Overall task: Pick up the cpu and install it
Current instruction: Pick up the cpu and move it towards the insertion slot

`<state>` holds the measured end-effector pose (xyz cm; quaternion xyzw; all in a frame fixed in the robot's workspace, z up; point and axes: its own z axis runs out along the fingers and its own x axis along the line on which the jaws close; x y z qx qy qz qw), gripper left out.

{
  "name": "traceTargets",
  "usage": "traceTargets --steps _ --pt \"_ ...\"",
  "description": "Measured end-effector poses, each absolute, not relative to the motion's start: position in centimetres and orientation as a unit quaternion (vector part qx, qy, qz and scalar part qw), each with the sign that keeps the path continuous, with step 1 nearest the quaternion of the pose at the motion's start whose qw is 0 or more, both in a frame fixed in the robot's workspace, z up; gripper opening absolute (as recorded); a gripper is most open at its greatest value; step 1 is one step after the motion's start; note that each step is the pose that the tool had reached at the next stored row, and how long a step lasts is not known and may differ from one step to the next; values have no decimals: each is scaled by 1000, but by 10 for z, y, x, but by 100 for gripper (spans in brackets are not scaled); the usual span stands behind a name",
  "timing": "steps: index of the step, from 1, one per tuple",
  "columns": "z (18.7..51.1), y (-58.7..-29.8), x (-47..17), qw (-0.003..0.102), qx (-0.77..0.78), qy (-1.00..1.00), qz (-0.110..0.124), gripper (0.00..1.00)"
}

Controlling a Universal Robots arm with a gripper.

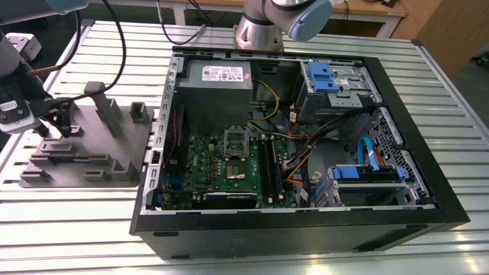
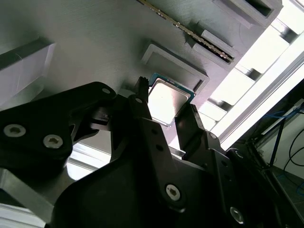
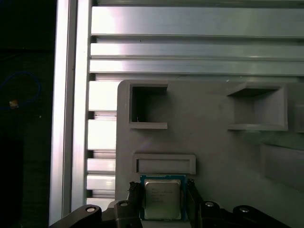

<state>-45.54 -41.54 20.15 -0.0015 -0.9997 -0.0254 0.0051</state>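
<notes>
Straddling the cpu (image 3: 162,199), the gripper (image 3: 163,186) sits low over the grey fixture tray (image 3: 209,142). The cpu lies flat on the tray, just beside a shallow rectangular recess (image 3: 165,165). It is clamped.

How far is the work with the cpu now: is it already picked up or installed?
Done: nothing finished yet. The cpu lies on the grey tray, outside the computer case. In hand: in the first wrist view the pincer is down at the cpu; it grips the cpu. Left: the cpu is not lifted and not on the motherboard.
</notes>
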Motion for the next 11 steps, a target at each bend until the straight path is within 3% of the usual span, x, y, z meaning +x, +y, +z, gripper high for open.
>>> traceTargets --steps 11 --pt "204 -415 -455 5 -2 -1000 -25 47"
